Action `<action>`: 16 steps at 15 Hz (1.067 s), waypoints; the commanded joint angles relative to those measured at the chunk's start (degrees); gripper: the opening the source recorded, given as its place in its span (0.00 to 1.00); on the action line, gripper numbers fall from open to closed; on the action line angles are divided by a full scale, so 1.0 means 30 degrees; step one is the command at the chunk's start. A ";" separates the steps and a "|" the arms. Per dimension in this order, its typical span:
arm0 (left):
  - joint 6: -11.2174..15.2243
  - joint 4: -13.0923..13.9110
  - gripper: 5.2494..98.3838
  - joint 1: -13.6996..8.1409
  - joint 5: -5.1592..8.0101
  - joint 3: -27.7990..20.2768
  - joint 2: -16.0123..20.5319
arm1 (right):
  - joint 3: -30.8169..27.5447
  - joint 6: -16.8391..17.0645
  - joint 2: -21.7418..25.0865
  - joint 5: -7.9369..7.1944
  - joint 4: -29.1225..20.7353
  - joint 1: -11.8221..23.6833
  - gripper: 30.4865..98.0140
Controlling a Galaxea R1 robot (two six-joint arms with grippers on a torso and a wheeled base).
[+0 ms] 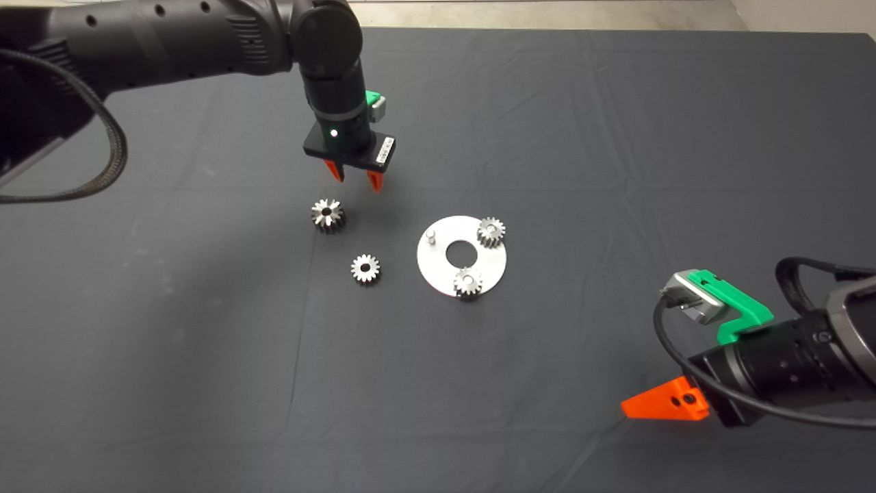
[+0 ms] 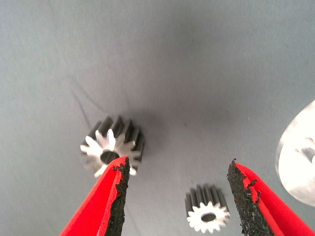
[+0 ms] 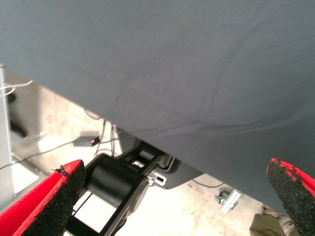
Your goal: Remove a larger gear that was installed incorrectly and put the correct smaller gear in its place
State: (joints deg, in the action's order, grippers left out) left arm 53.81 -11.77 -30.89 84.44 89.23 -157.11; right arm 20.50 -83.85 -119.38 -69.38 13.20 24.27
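Observation:
The larger gear (image 1: 328,215) lies loose on the dark mat, left of the round silver plate (image 1: 438,274). The smaller gear (image 1: 365,268) lies loose just in front of it. The plate carries two small gears (image 1: 491,231) (image 1: 468,281) and one bare pin (image 1: 431,236). My left gripper (image 1: 356,181) hovers open and empty just behind the larger gear. In the left wrist view the larger gear (image 2: 112,146) is beside one finger (image 2: 110,196), and the smaller gear (image 2: 207,209) sits between the fingers. My right gripper (image 1: 667,404) is parked at the lower right, open and empty.
The mat's far edge (image 1: 547,31) runs along the back, with pale floor beyond. The right wrist view shows the mat's edge (image 3: 147,135) and the floor with cables and a black robot part (image 3: 110,182) below it.

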 commanded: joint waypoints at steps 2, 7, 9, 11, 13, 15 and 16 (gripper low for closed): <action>0.0929 0.0291 0.47 -0.0456 0.0326 -0.0862 0.0176 | -0.0102 0.0029 0.0051 0.0040 -0.0475 0.0260 1.00; 0.1848 0.0408 0.57 -0.0281 0.0875 -0.1448 0.1309 | -0.0043 0.0165 0.0080 -0.1209 -0.0475 0.0260 1.00; 0.3071 0.0531 0.57 -0.0071 0.1178 -0.1507 0.1996 | 0.0015 0.0234 0.0021 -0.1337 -0.0475 0.0260 1.00; 0.3127 0.1345 0.57 0.0305 0.1266 -0.1228 0.2255 | 0.0015 0.0205 0.0021 -0.1337 -0.0533 0.0260 1.00; 0.3913 0.1434 0.57 0.0421 0.1295 -0.1243 0.2899 | 0.0015 0.0176 0.0021 -0.1337 -0.0534 0.0260 1.00; 0.5546 0.1434 0.57 0.0423 0.1325 -0.1652 0.3427 | 0.0015 0.0117 0.0051 -0.1367 -0.0534 0.0260 1.00; 0.6508 0.1434 0.57 0.0423 0.1354 -0.2338 0.3757 | 0.0015 0.0088 0.0080 -0.1367 -0.0534 0.0260 1.00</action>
State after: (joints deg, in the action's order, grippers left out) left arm 66.56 -8.12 -28.72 86.99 85.49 -148.51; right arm 20.64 -83.41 -119.38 -73.51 13.19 24.27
